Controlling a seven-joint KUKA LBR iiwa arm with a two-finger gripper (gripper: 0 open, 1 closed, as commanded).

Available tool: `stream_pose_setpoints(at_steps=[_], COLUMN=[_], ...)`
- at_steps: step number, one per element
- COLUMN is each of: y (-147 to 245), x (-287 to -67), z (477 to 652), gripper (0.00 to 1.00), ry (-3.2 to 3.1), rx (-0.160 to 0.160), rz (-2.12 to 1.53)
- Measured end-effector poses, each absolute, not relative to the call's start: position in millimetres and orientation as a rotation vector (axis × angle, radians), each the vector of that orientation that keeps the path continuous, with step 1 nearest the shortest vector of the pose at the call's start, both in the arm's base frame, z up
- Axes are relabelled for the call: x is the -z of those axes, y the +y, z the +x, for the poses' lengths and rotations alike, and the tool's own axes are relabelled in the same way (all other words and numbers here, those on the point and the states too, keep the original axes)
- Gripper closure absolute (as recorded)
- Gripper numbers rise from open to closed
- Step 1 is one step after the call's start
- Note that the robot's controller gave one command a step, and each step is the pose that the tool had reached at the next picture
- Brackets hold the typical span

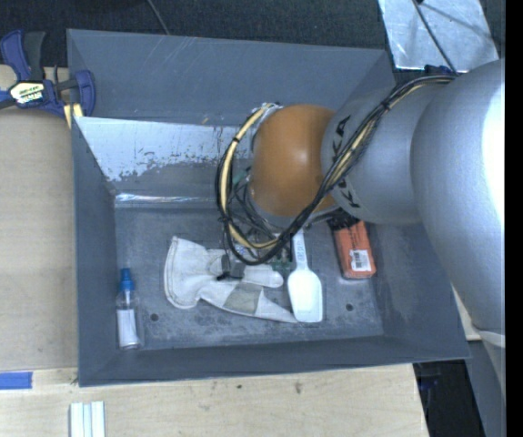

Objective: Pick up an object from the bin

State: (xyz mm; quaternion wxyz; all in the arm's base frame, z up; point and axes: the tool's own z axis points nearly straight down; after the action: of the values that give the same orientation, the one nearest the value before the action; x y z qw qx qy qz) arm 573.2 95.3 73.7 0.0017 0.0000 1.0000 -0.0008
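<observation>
arm: you see the silver arm (425, 153) reach in from the right, with its wrist low over the middle of the grey bin (93, 271).
wrist: an orange cover (284, 157) caps it, and looped cables (234, 198) hang round the cover's left side.
gripper: the gripper (236, 264) points down at the bin floor, just under the cover's lower edge.
grip state: you can't make out whether it is spread or closed; the cover and cables hide most of it.
thing under the gripper: a white glove (188, 276) lies flat and crumpled on the floor, centre front; the gripper is at its right part, where a grey patch shows. whether it touches the cloth is not clear to you from this view.
right of the glove: a white long-handled item (304, 291) with a rounded head, its head just beside the glove's right end.
further right: an orange flat pack (352, 248) with a barcode label, near the right wall, partly under the arm.
left front: a small clear bottle (126, 309) with a blue cap, lying well apart from the glove.
</observation>
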Motion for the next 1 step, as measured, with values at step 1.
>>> stream_pose_setpoints(at_steps=[1], y=[95.3], x=[-73.7], z=[573.2], gripper=[1.0], ry=[3.138], rx=[0.002], rz=[0.0])
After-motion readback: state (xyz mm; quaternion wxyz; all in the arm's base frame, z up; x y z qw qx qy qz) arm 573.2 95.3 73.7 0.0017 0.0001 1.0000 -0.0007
